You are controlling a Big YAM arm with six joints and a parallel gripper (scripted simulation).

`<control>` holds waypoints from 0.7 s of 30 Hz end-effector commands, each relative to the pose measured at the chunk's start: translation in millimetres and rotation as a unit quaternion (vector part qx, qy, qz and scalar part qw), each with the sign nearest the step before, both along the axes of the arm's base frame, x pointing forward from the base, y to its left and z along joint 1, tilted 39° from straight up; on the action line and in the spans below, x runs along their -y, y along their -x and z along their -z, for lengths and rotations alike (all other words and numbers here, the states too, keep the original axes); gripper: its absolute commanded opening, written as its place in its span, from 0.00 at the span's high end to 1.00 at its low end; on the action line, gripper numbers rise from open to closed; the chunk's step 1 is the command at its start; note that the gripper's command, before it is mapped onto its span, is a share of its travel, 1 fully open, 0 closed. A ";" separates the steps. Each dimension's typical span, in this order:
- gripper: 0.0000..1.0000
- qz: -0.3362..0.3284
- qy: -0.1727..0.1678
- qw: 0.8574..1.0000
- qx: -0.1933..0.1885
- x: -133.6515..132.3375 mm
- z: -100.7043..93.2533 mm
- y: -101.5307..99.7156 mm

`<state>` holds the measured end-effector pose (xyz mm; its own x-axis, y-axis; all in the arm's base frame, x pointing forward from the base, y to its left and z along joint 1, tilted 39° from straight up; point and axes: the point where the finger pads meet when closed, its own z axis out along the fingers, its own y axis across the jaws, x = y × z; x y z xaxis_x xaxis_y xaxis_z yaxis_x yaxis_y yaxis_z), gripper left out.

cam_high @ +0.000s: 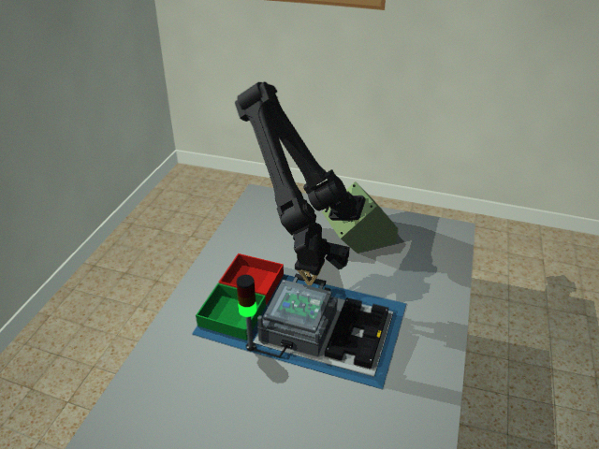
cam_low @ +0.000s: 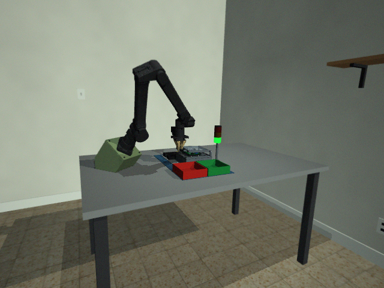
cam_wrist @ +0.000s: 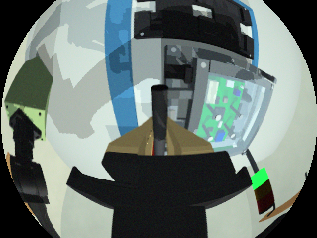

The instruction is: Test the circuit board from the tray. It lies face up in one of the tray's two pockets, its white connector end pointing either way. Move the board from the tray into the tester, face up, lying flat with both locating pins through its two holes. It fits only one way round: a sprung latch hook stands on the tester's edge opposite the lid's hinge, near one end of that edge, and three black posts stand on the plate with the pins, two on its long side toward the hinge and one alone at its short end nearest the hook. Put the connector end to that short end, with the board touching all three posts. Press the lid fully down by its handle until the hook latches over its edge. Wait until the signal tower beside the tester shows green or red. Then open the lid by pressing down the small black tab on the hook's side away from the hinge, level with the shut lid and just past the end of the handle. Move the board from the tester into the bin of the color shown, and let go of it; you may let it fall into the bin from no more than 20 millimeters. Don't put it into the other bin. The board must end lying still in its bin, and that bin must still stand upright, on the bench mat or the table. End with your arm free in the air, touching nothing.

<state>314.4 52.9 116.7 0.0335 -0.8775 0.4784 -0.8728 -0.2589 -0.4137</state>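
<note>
Two tan fingers are clamped on a dark bar that runs straight up between them in the wrist view. It looks like the lid handle, though the fisheye lens and the black gripper body filling the lower part of that view hide where the bar ends. In the top view the wrist covers the fingers almost to their tips, and the handle itself cannot be made out there. In the exterior view the fingers are too small to show any gap between them.

The circuit board lies face up inside the tester, under the clear lid. Its pins, posts and connector end are too fine to tell apart through the lid. The latch hook cannot be picked out with any certainty.

In the wrist view the board sits just beside the fingers, to their right and a little ahead, at a lower level. The black tray is farther ahead of them, its top edge cut off by the lens rim. The signal tower stands past the board from the fingers, its green lamp lit. The red bin is near the fingers on the tower's side, and the green bin touches it, farther off. All of these rest on a blue mat on the grey bench.
</note>
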 end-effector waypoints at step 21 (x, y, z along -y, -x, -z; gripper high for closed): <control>1.00 -0.004 -0.015 1.000 0.021 -20.0 -36.5 -2.1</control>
